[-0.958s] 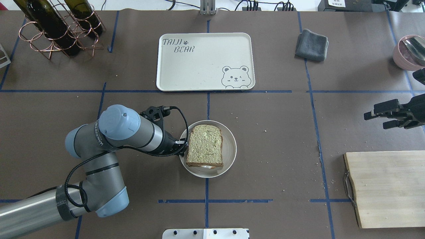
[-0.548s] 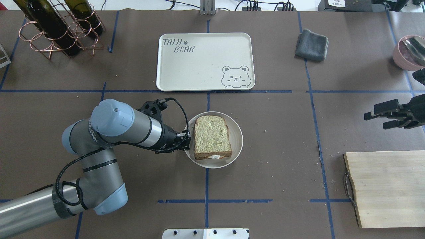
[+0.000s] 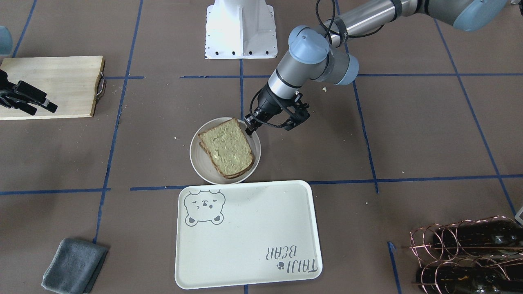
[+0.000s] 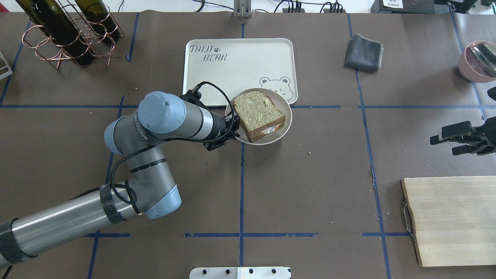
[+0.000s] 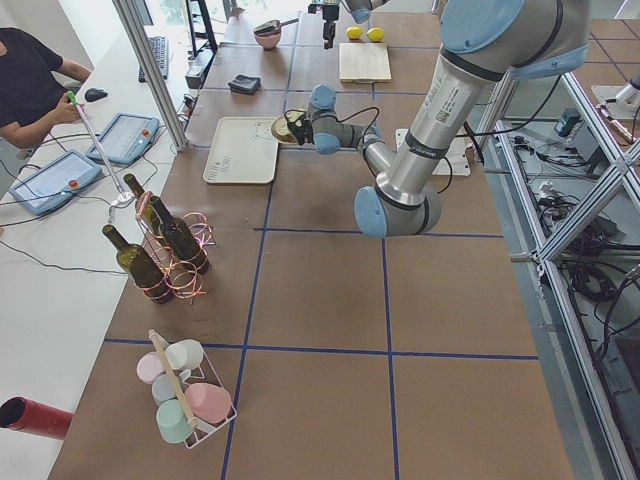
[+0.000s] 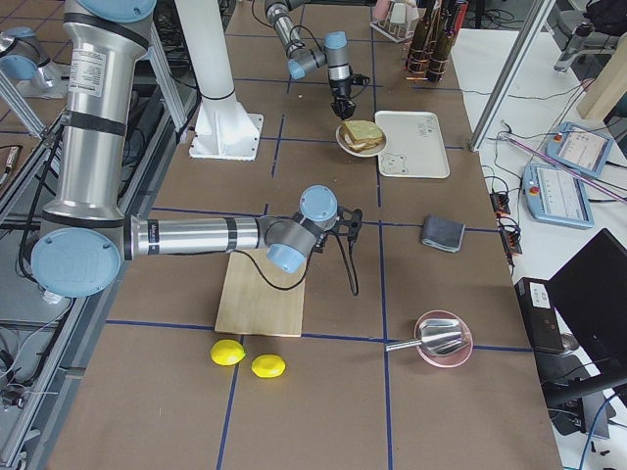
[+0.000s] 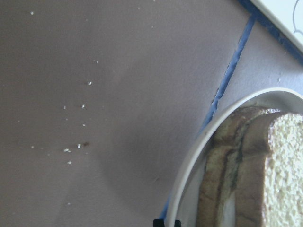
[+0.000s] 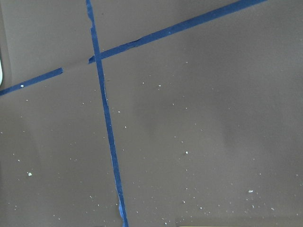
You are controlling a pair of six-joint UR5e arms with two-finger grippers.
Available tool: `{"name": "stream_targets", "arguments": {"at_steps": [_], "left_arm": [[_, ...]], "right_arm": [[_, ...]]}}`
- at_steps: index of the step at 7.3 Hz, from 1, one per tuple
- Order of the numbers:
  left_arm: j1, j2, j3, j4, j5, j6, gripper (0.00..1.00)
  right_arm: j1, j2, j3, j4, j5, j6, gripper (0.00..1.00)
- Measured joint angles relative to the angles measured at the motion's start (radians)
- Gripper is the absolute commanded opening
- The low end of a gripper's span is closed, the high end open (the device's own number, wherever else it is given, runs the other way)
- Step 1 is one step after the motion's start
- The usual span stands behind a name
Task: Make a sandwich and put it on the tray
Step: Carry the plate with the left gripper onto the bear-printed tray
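Observation:
The sandwich (image 4: 257, 112), two bread slices with egg between them, lies on a small round white plate (image 4: 285, 124). My left gripper (image 4: 234, 133) is shut on the plate's left rim and holds it just in front of the tray (image 4: 232, 73), near its bear-face corner. In the front-facing view the plate (image 3: 196, 163) with the sandwich (image 3: 226, 149) sits just short of the tray's (image 3: 245, 232) near edge, my left gripper (image 3: 249, 130) on the rim. The left wrist view shows the plate rim (image 7: 199, 156) and the bread crust (image 7: 255, 175). My right gripper (image 4: 440, 144) is open and empty at the far right.
A wooden cutting board (image 4: 449, 219) lies at the front right. A folded grey cloth (image 4: 364, 52) lies right of the tray. A copper rack with wine bottles (image 4: 69, 31) stands back left. A pink bowl (image 4: 478, 60) sits at the right edge.
My left arm has carried the plate with the sandwich away from the robot and slightly right, up to the tray's front edge. The right gripper has shifted a little toward the robot.

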Motion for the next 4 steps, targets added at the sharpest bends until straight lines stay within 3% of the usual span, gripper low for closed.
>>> {"name": "stream_targets", "arguments": {"at_steps": [2,4], "left_arm": [[-0.065,-0.103,0.189,-0.023,0.039,-0.038,0.00],[-0.102,-0.147,0.291,-0.058,0.047,-0.058,0.00]], "right_arm": [[0.000,-0.016,0.002,0.021,0.000,0.000,1.00],[0.001,-0.024,0.013,0.028,0.001,0.000,1.00]]}}
